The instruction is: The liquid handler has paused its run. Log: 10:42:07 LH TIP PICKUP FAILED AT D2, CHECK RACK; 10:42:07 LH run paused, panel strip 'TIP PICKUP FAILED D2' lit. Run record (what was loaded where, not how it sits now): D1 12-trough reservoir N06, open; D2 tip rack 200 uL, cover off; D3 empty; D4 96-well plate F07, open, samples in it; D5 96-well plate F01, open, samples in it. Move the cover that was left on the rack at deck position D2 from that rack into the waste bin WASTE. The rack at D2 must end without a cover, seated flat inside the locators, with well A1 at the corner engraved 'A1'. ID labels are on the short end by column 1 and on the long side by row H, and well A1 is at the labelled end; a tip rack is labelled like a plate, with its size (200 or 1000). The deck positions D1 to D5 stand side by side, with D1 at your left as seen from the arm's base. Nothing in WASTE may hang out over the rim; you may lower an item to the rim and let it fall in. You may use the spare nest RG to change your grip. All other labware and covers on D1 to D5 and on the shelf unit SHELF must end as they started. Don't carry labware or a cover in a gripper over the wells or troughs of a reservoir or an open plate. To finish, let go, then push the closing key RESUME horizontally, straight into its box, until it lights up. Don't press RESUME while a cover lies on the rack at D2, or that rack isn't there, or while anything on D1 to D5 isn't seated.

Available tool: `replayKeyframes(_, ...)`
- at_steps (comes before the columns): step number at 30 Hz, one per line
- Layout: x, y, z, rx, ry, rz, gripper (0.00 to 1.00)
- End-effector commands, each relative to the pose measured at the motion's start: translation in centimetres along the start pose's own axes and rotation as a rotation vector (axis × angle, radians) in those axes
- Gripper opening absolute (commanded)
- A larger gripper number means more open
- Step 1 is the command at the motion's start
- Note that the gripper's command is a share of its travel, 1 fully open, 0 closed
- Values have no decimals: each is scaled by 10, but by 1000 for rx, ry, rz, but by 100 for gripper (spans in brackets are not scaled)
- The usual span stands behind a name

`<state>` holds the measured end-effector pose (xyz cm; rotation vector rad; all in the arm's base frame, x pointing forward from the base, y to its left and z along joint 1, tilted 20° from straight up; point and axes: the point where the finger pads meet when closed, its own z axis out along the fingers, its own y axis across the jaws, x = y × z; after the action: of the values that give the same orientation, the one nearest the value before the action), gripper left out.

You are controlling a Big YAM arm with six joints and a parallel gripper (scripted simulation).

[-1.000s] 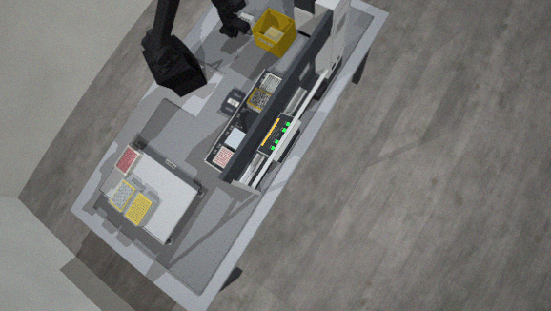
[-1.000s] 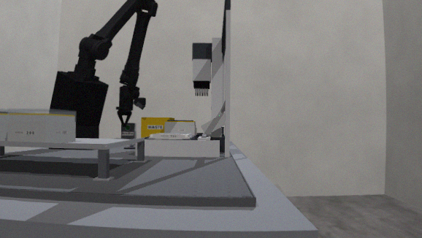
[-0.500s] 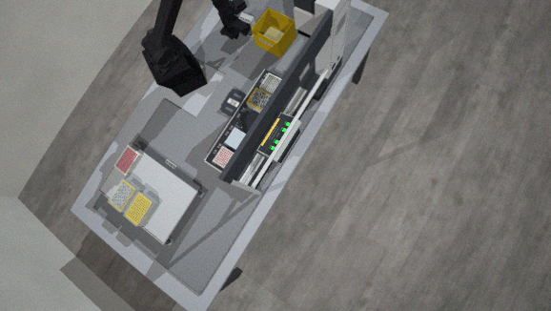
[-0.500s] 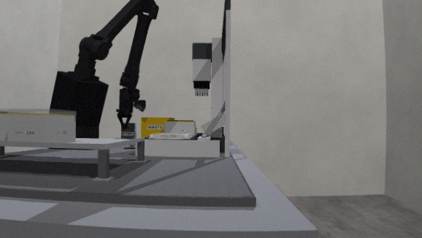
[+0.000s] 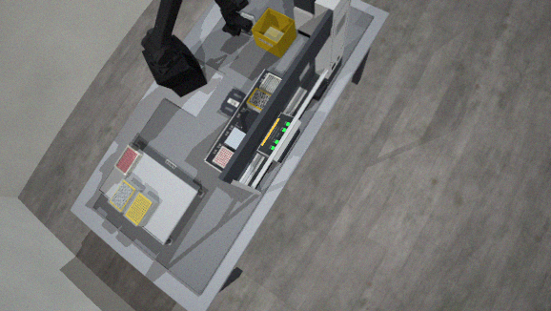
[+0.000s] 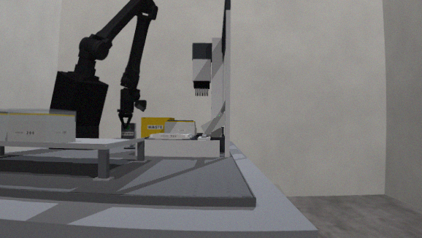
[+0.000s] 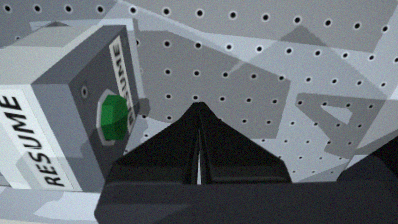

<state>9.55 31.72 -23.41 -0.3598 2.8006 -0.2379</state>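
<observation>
One gripper (image 7: 199, 112), fingers pressed together, empty; RESUME box (image 7: 55, 90) with green key (image 7: 113, 117) just left; pegboard (image 7: 240, 65) ahead.

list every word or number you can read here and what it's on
"RESUME": twice on the key box, along its side and beside the green key.
"WASTE": on the yellow bin.
"200": on the grey rack at the left.
Labels on the deck labware are too small to read.

waste bin (image 5: 273, 31): 1 | RESUME box (image 7: 60, 107): 1 | green panel lights (image 5: 280, 135): 4
</observation>
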Motion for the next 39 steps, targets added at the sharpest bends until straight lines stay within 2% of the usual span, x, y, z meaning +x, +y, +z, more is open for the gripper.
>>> replayKeyframes(1, 2, 11, 2, 2, -1, 7, 0)
replayKeyframes(15, 2, 32, 2, 0, 0, 7, 0)
replayKeyframes(19, 4, 22, 4, 17, 6, 7, 0)
replayKeyframes(39, 4, 22, 4, 13, 5, 6, 0)
